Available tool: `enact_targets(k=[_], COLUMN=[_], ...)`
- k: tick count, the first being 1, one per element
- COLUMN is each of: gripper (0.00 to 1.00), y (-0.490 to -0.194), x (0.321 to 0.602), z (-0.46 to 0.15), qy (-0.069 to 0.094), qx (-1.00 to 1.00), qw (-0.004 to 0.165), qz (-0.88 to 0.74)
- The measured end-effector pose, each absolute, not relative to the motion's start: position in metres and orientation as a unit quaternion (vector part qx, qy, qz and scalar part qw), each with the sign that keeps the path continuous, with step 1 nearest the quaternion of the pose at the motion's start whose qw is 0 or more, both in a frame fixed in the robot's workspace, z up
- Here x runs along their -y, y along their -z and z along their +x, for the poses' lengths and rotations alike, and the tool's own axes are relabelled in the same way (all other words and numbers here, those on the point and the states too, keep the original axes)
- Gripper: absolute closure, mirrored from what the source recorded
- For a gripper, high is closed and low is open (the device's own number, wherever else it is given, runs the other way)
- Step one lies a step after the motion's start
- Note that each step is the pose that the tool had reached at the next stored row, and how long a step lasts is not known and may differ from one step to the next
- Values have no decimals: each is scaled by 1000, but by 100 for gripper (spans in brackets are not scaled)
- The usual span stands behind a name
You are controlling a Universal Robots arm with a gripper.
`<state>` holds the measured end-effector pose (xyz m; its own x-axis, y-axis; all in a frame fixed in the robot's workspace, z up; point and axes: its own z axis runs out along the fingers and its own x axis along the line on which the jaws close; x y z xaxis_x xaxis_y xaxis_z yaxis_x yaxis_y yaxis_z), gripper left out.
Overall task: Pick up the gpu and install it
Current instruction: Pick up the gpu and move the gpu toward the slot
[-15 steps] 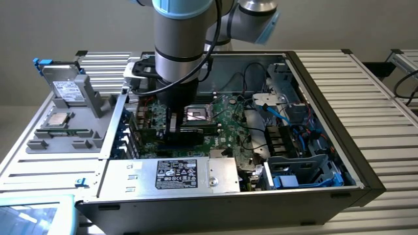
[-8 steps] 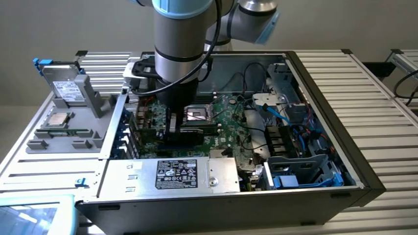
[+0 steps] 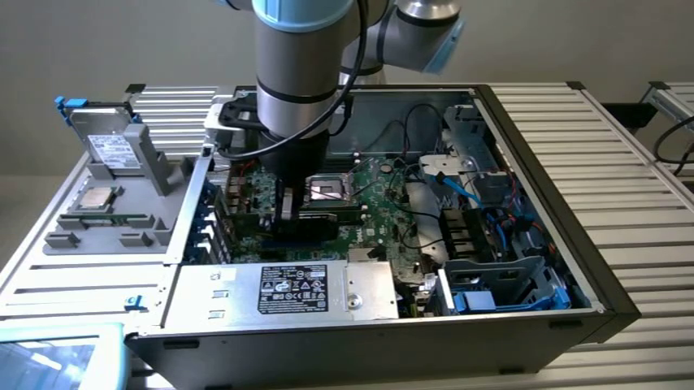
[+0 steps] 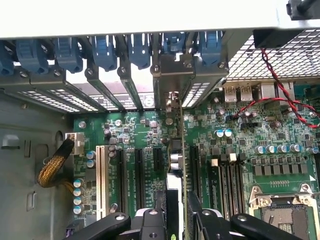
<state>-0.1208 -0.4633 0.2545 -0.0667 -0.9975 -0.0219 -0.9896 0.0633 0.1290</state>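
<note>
The gpu (image 4: 179, 160) stands on edge over a slot of the motherboard (image 4: 135, 125), its upper edge pinched by the gripper (image 4: 175, 222). We judge it light and stiff but fragile, best held by its flat faces, clear of the connector edge.

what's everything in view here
computer case: one, black, open on table
motherboard: one, green, inside case
gpu: one, green, edge-on at motherboard slots
power supply: one, silver, case's near edge
slot latches: several, blue, along case wall
fixture tray: one, grey, exterior view's left of case
end effector: one, black, shut on gpu
arm: one, silver and blue, above case
</note>
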Motion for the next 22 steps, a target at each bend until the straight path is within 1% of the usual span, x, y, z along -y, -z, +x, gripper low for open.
enact_targets(k=[22], gripper=[72], y=[-256], x=[463], z=[-121], qy=[61], qx=[728], qw=[33], qz=[682])
